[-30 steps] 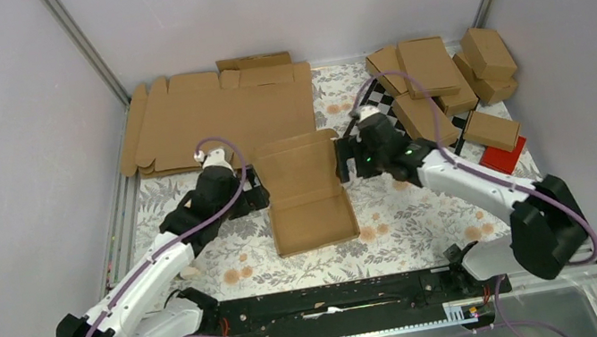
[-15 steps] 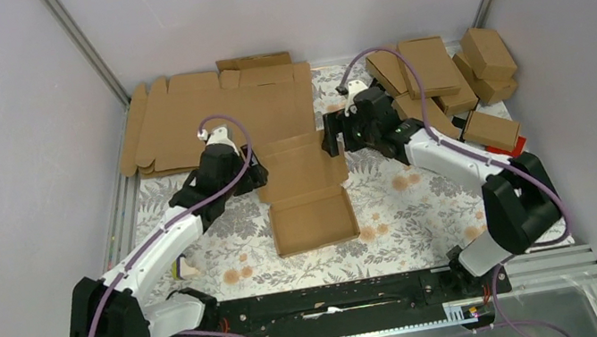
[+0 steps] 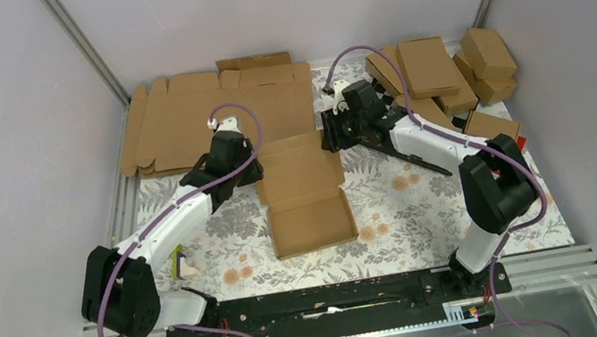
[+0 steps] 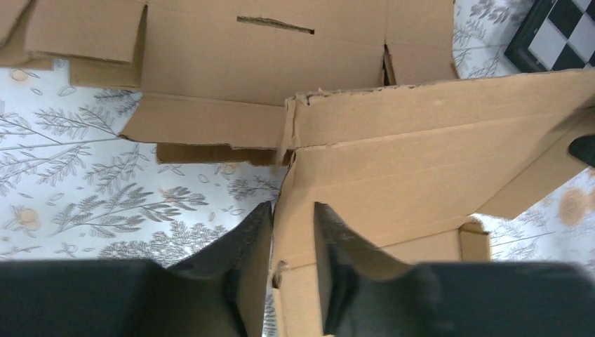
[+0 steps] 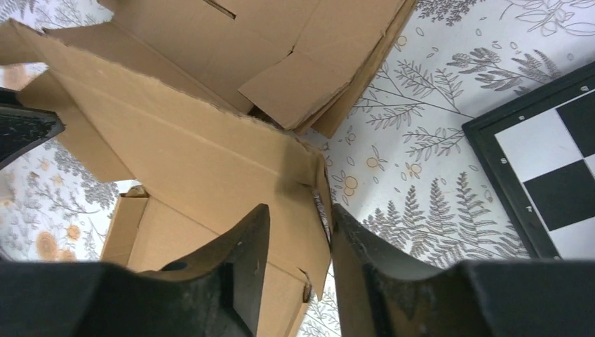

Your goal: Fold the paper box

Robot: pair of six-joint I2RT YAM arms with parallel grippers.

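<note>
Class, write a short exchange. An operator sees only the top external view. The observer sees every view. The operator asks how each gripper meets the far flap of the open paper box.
Operator: From above, the left arm hides its own fingers. Where are they?
Observer: The left gripper straddles the left edge of the paper box flap, one finger on each side.
Operator: And the right?
Observer: The right gripper straddles the flap's opposite corner. It is not pinching yet.

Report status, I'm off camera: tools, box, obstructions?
Left tool closing on paper box lid's left edge; right tool on right edge. Lid raised. Flat blanks just behind.
</note>
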